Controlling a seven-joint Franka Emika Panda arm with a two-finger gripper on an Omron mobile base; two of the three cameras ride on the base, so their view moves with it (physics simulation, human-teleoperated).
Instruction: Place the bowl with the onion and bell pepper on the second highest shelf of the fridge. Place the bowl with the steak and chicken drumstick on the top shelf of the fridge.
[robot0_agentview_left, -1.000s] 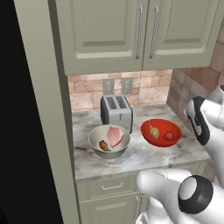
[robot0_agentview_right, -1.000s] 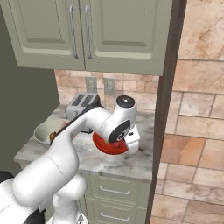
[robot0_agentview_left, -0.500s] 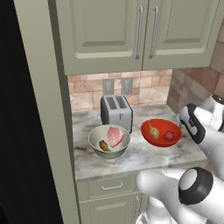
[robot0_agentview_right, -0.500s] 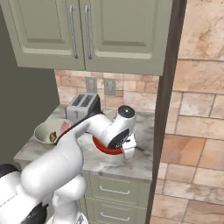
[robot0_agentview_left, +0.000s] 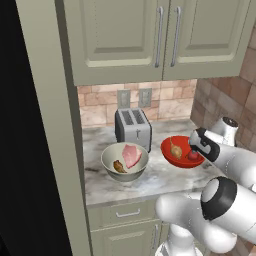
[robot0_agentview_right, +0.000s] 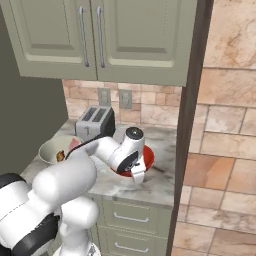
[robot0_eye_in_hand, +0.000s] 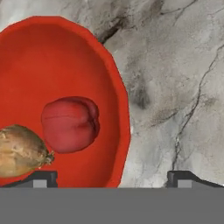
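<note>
The red bowl (robot0_agentview_left: 180, 152) sits on the marble counter (robot0_agentview_left: 160, 180), holding the tan onion (robot0_agentview_left: 175, 149) and the red bell pepper (robot0_agentview_left: 192, 156). My gripper (robot0_agentview_left: 196, 150) hangs low over the bowl's right rim, open. In the hand view the fingertips (robot0_eye_in_hand: 41, 178) straddle the rim of the red bowl (robot0_eye_in_hand: 57, 65), with the bell pepper (robot0_eye_in_hand: 70, 124) and onion (robot0_eye_in_hand: 19, 151) close below; my gripper (robot0_eye_in_hand: 113, 179) holds nothing. Left of it, a cream bowl (robot0_agentview_left: 125, 161) carries the pink steak (robot0_agentview_left: 132, 154) and the chicken drumstick (robot0_agentview_left: 119, 166). The fridge shelves are out of view.
A silver toaster (robot0_agentview_left: 132, 127) stands behind the two bowls against the brick backsplash. Wall cabinets (robot0_agentview_left: 160, 35) hang overhead. A tall cabinet panel (robot0_agentview_left: 60, 150) and a black surface (robot0_agentview_left: 25, 150) bound the counter's left; a brick wall (robot0_agentview_right: 220, 125) closes the right.
The hand has come down and in toward the red bowl's right rim. Its jaws have stayed wide. Both bowls are where they were.
</note>
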